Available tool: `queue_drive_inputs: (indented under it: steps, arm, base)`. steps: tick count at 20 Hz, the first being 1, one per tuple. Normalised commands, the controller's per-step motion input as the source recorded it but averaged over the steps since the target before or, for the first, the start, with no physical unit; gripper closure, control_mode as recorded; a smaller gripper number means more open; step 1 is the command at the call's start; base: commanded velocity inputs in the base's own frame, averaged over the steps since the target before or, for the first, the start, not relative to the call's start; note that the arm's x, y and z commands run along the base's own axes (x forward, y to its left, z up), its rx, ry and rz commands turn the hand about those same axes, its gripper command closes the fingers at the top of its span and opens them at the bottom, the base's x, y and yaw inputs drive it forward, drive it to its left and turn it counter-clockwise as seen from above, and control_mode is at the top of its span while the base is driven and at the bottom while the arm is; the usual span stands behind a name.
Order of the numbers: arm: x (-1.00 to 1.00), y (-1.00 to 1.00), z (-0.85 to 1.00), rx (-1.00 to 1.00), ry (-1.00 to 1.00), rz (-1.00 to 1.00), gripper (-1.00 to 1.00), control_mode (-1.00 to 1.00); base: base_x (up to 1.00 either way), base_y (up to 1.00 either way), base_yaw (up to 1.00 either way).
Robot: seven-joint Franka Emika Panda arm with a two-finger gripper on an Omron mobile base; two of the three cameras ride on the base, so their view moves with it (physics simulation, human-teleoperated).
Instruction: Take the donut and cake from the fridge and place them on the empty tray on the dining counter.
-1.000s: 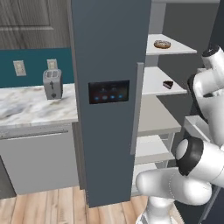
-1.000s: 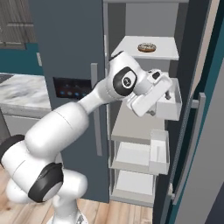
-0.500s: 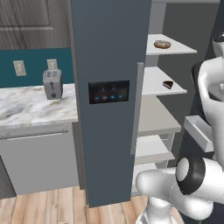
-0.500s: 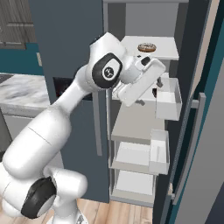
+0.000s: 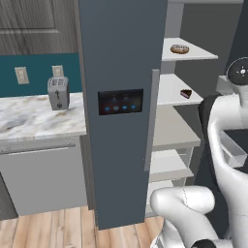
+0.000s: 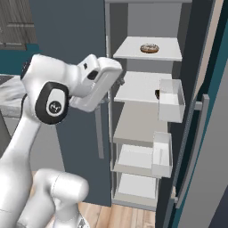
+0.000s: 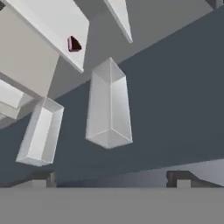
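Donut: you see the donut (image 5: 179, 49) lying flat on the top shelf (image 5: 193, 52) of the open fridge (image 5: 121, 63), ring face up; from the right base view it sits near the middle of that shelf (image 6: 149, 48). Being round, it shows no long axis.

Cake: the cake (image 5: 186, 93) rests one shelf below, close to the shelf's front right edge. In the left base view its wedge runs roughly left to right, pointed end to the left. In the hand view the cake (image 7: 74, 43) is a dark triangle with a pink edge near the shelf's rim, its tip toward the top of that rolled picture. In the right base view it is mostly hidden behind a clear door bin (image 6: 171, 100).

Gripper: your hand is raised in front of the open fridge, level with the cake's shelf, in the right base view. The gripper (image 7: 111, 178) shows two dark fingertips (image 7: 179, 178) set wide apart at the bottom of the hand view, with nothing between them and nothing touched. It faces the inside of the fridge door and its clear bins (image 7: 108, 109).

Surroundings: a toaster (image 5: 58, 93) stands on the marble counter (image 5: 34, 118) left of the fridge.
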Motion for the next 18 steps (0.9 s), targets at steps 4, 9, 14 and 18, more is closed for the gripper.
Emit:
queue_drive_inputs:
  steps: [4,9,14,18]
  arm:
    - [-0.34,1.00,-0.17,0.12,-0.53,0.00,-1.00,-1.00]
    - [-0.28,1.00,-0.16,0.20,-0.31,0.01,-1.00,-1.00]
    - [-0.26,0.85,-0.24,0.29,-0.15,0.09,-1.00,-1.00]
    - [-0.25,0.54,-0.20,0.33,-0.07,0.18,-1.00,-1.00]
  base:
    - [0.00,0.00,0.00]
    - [0.00,0.00,0.00]
    - [0.00,0.00,0.00]
    - [0.00,0.00,0.00]
